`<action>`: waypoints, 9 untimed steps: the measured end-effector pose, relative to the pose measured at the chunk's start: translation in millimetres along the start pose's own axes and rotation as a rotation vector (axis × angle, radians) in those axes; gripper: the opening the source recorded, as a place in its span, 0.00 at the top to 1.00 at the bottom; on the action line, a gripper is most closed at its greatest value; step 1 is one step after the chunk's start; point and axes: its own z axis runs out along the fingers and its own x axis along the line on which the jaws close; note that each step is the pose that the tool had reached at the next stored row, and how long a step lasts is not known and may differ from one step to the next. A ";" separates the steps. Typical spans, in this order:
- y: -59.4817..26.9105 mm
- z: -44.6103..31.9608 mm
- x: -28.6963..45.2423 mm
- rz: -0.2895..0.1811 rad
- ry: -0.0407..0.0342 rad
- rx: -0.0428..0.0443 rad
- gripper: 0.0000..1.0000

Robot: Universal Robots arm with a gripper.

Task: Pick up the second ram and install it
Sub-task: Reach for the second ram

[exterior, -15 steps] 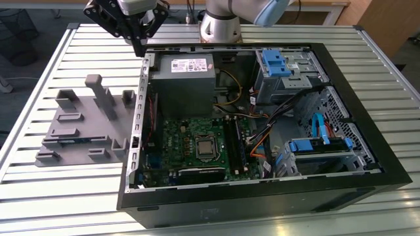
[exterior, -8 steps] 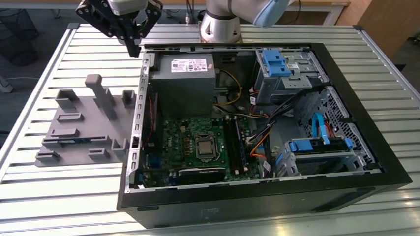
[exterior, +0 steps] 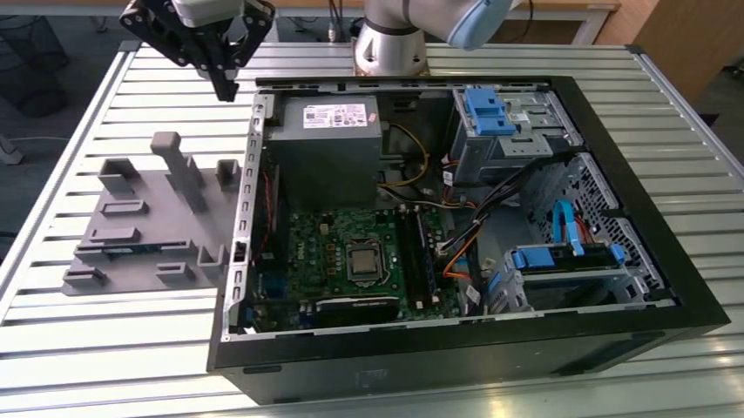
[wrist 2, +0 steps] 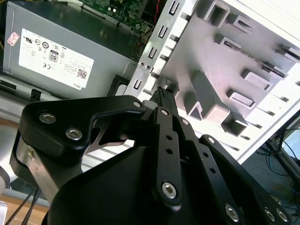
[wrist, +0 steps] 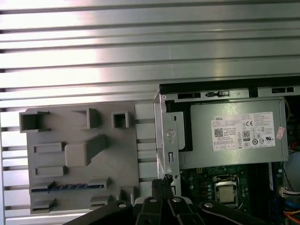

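Note:
The second ram [exterior: 125, 250] is a thin dark green strip standing on edge in a slot of the grey fixture [exterior: 163, 196], near the fixture's front on the exterior view's left. In the first wrist view the ram [wrist: 65, 186] lies in a long slot of the fixture [wrist: 117, 159]. My gripper [exterior: 225, 91] hangs above the table behind the fixture, close to the back left corner of the open computer case [exterior: 605, 313]. Its fingers [wrist: 161, 187] are pressed together with nothing between them, and their tips [wrist 2: 161, 93] point towards the fixture's edge. The motherboard [exterior: 337, 252] lies inside the case with its black memory slots [exterior: 416, 252].
A grey power supply [exterior: 331, 148] sits at the case's back. Blue drive brackets [exterior: 486, 111] and cable bundles [exterior: 465, 235] fill the case's right side. The case's metal side frame [wrist: 165, 136] stands between fixture and motherboard. The slatted metal table [exterior: 117, 348] carries everything.

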 end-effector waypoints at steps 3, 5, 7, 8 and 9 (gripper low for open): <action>-0.3 -0.1 3.8 0.000 0.0000 0.0000 0.89; -0.5 -0.2 6.3 0.000 0.0001 0.0000 0.89; -0.7 -0.2 8.8 0.000 0.0000 0.0000 0.89; -0.8 -0.3 10.1 0.000 0.0000 0.0000 0.89; -0.8 -0.3 11.3 0.000 0.0000 0.0000 0.89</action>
